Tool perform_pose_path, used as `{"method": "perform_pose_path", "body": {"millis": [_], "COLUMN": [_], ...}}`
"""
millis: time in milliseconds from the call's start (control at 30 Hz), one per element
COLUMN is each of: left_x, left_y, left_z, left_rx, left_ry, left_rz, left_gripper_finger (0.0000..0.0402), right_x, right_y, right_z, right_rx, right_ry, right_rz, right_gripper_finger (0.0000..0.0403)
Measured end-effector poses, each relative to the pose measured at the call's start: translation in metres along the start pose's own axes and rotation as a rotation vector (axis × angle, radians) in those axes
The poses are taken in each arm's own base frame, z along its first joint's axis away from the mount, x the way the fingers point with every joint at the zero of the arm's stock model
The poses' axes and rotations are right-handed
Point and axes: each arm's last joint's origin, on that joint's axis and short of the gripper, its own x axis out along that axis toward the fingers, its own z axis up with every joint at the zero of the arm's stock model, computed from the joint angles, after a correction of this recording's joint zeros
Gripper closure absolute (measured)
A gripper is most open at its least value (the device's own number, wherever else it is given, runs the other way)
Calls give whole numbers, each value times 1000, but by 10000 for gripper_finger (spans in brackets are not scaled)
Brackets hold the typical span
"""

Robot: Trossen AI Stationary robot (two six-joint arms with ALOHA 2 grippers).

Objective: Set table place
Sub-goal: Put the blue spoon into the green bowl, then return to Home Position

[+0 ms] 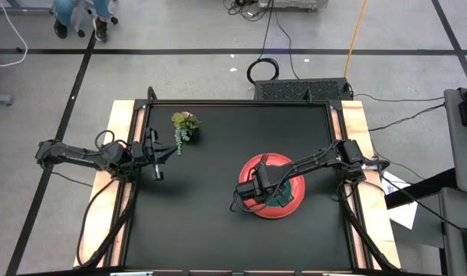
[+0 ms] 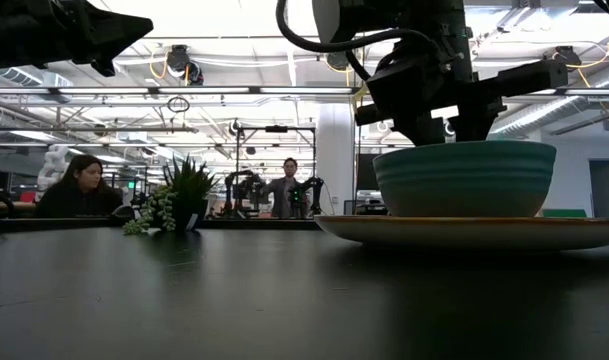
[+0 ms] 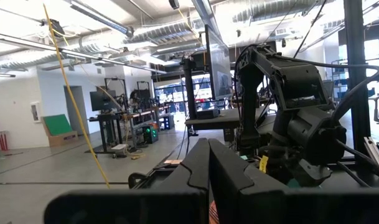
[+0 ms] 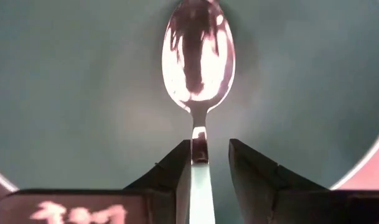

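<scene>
A teal bowl (image 1: 285, 201) stands on the round red plate (image 1: 258, 161) at the table's right middle; both show in the low view, bowl (image 2: 464, 180) on plate (image 2: 474, 232). A spoon (image 4: 198, 53) with a metal bowl and pale handle (image 4: 201, 196) lies inside the teal bowl. My right gripper (image 4: 210, 165) points down into the bowl, fingers a little apart on either side of the spoon's neck. My left gripper (image 1: 156, 165) is shut and empty, above the table near its left edge. The fork is out of view. My right gripper has one finger (image 4: 177, 171) right against the spoon's neck (image 4: 200, 146), where it meets the pale handle; the other finger (image 4: 251, 171) stands clear of it. Whether the near finger touches the spoon, I cannot tell. The spoon lies in the bowl.
A small green plant sprig (image 1: 185, 124) lies at the table's far left and shows in the low view (image 2: 174, 205). People sit and stand in the room beyond the table's far edge. Bare black tabletop (image 1: 195, 222) lies between the arms and toward the near edge.
</scene>
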Motion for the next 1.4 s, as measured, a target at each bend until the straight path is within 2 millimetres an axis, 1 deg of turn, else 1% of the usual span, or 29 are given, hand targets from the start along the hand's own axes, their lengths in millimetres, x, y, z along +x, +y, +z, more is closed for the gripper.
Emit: {"method": "perform_pose_path", "body": {"millis": [200, 333, 467, 733, 833, 967, 1000, 1100, 1400], "left_x": [0, 0, 0, 0, 0, 0, 0, 0, 0], "left_y": [0, 0, 0, 0, 0, 0, 0, 0, 0], "left_z": [0, 0, 0, 0, 0, 0, 0, 0, 0], "left_rx": [0, 0, 0, 0, 0, 0, 0, 0, 3], "left_ry": [0, 0, -1, -1, 0, 0, 0, 0, 1], "left_rz": [0, 0, 0, 0, 0, 0, 0, 1, 1], "left_gripper_finger": [394, 394, 394, 394, 394, 394, 394, 394, 394], "right_x": [-5, -13, -26, -60, -73, -91, -94, -98, -97], "right_y": [2, 2, 3, 8, 10, 12, 12, 12, 12], "right_z": [-6, -12, -20, -46, -55, -63, -63, -64, -63], "right_rx": [-7, 2, 19, 55, 65, 50, 48, 51, 47], "right_ry": [18, -14, -66, -203, -297, -465, -499, -537, -529], "right_rz": [8, -6, -28, -84, -98, -78, -79, -88, -86], "right_gripper_finger": [303, 303, 303, 306, 328, 388, 395, 397, 402]}}
